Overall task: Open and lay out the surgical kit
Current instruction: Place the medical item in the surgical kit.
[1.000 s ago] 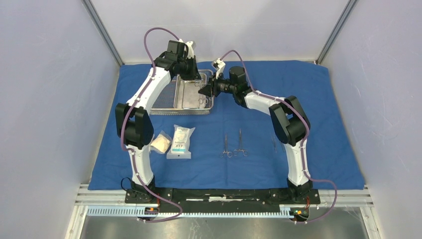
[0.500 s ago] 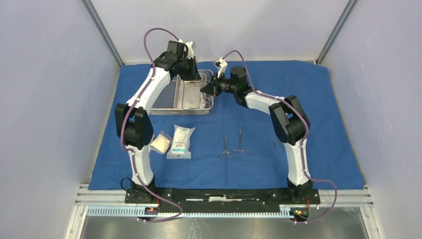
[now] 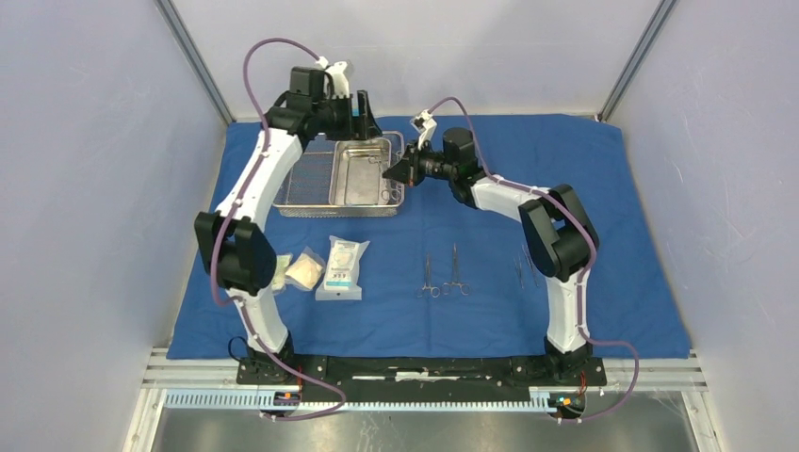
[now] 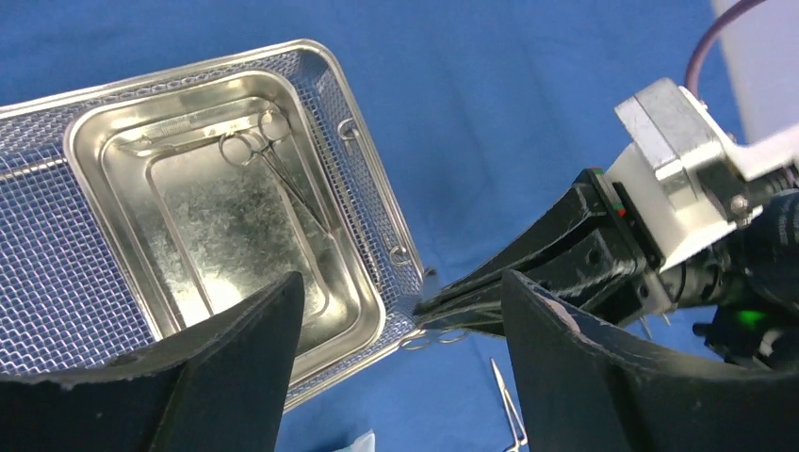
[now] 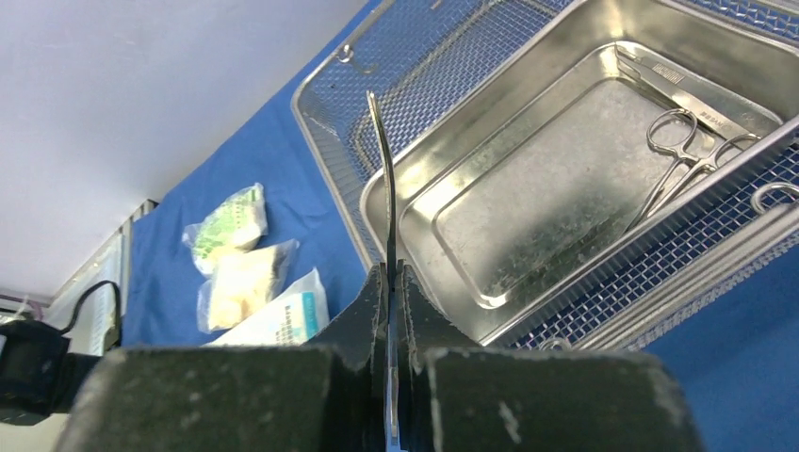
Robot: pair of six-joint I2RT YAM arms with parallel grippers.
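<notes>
Pinching a slim steel instrument (image 5: 381,160) edge-on, the right gripper (image 5: 390,273) is clamped tight; the left gripper (image 4: 399,297) hangs spread wide near the steel pan (image 4: 217,226) (second instrument (image 4: 283,174) inside).

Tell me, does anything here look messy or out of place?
Nothing looks spilled or broken. The packets lie in a row on the blue cloth, and the scissor-like tools beside them lie neatly side by side.
</notes>
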